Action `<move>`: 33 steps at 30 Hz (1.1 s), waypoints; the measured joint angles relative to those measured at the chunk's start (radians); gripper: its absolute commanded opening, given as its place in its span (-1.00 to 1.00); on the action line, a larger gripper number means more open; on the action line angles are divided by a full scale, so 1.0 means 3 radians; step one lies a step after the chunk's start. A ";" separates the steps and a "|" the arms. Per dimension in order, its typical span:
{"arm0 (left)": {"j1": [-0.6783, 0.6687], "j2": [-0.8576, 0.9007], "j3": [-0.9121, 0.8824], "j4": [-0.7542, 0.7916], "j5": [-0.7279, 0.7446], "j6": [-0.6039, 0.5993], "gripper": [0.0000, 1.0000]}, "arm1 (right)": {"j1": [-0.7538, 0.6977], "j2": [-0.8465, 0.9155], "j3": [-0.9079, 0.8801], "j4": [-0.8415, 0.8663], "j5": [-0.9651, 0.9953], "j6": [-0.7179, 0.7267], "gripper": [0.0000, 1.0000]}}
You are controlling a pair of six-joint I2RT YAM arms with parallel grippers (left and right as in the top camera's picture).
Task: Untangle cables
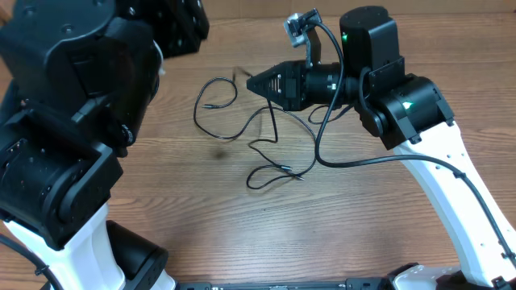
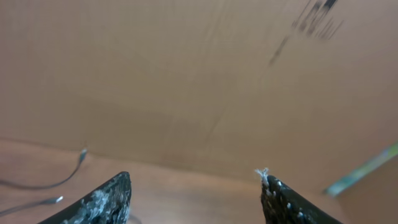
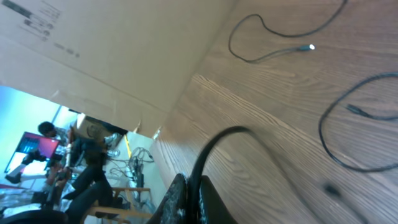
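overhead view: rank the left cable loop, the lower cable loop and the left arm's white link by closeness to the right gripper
Measured from the right gripper:
1. left cable loop, just left of and below the tip.
2. lower cable loop, on the table nearer the front edge.
3. left arm's white link, in the bottom-left corner.

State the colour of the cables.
The cables are black, with silvery plug tips; the overhead view shows them best.

The cables lie in loose loops on the middle of the desk, between the two arms. The right claw sits over their far edge, one strand caught in it. A cardboard wall stands behind the desk.
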 measured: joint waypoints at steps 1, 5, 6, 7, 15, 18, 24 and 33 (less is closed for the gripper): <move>0.0000 0.0000 0.0000 -0.0089 0.0001 0.0025 0.26 | 0.0000 0.0000 0.0000 -0.0024 0.0006 -0.0024 -0.92; 0.0000 0.0008 0.0000 -0.0510 0.0081 0.0075 0.26 | 0.0000 0.0000 0.0000 -0.0045 0.0014 -0.0156 -0.93; 0.0000 0.0022 0.0001 -0.0582 0.0121 0.0076 0.26 | 0.0000 0.0000 0.0000 -0.0042 0.0011 -0.0184 -0.93; 0.0000 0.0034 0.0001 -0.0637 0.0167 0.0076 0.26 | 0.0000 0.0000 0.0000 -0.0033 0.0004 -0.0203 -0.92; 0.0000 0.0282 0.0000 -0.0930 0.0879 0.0094 0.99 | 0.0000 0.0000 0.0000 0.0013 -0.0036 -0.0264 -0.92; 0.0000 0.0348 0.0000 -0.0973 0.1129 0.0090 0.97 | 0.0000 0.0000 0.0000 0.0039 -0.0090 -0.0275 -0.92; 0.0028 0.0455 0.0000 -0.1008 0.1169 0.0183 0.89 | 0.0000 0.0000 0.0000 -0.0027 -0.0135 -0.0290 -0.92; 0.0561 0.0492 -0.0011 -0.1010 0.1452 0.1188 0.72 | 0.0000 0.0000 0.0000 -0.0289 -0.0282 -0.0617 -0.93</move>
